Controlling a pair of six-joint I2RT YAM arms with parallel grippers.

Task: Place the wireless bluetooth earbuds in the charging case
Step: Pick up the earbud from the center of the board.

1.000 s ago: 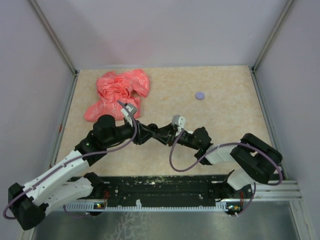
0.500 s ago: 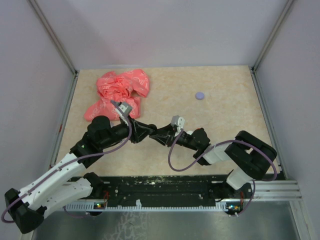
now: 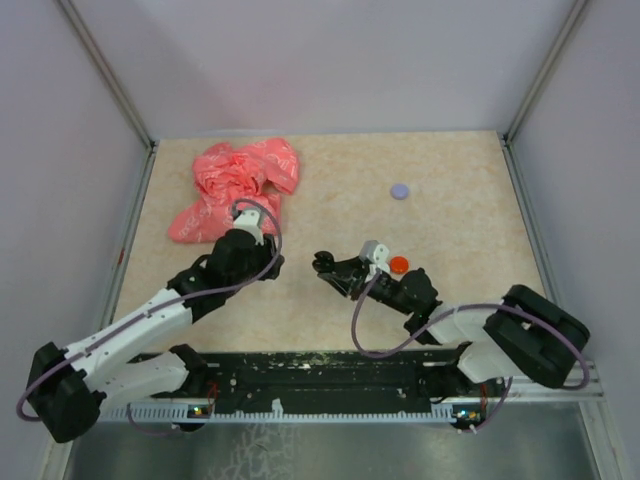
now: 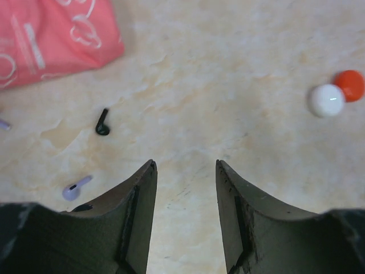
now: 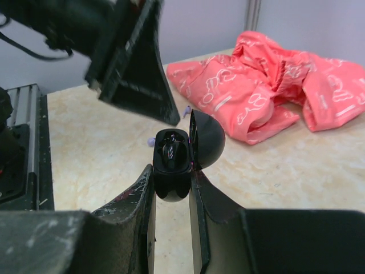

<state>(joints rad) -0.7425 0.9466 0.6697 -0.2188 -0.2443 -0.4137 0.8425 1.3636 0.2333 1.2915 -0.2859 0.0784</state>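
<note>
My right gripper [image 5: 171, 171] is shut on the black charging case [image 5: 172, 160], held above the table with its lid open. A dark bud shape shows in the case's well. From above, that gripper [image 3: 326, 266] holds the case [image 3: 322, 262] at mid table. My left gripper [image 4: 185, 164] stands open and empty over bare tabletop, left of the case [image 3: 266, 262]. A black earbud [image 4: 102, 123] and a pale purple earbud [image 4: 76, 188] lie loose on the table ahead and left of its fingers.
A crumpled pink bag [image 3: 240, 178] lies at the back left, also showing in the left wrist view [image 4: 51, 40]. A white disc [image 4: 327, 100] and a red disc [image 4: 349, 84] lie to the right, and a purple disc [image 3: 400, 190] sits further back. Grey walls enclose the table.
The two grippers were together at mid table; now they are apart. The left arm has drawn back left, and the right gripper with the case has shifted right, uncovering the red disc.
</note>
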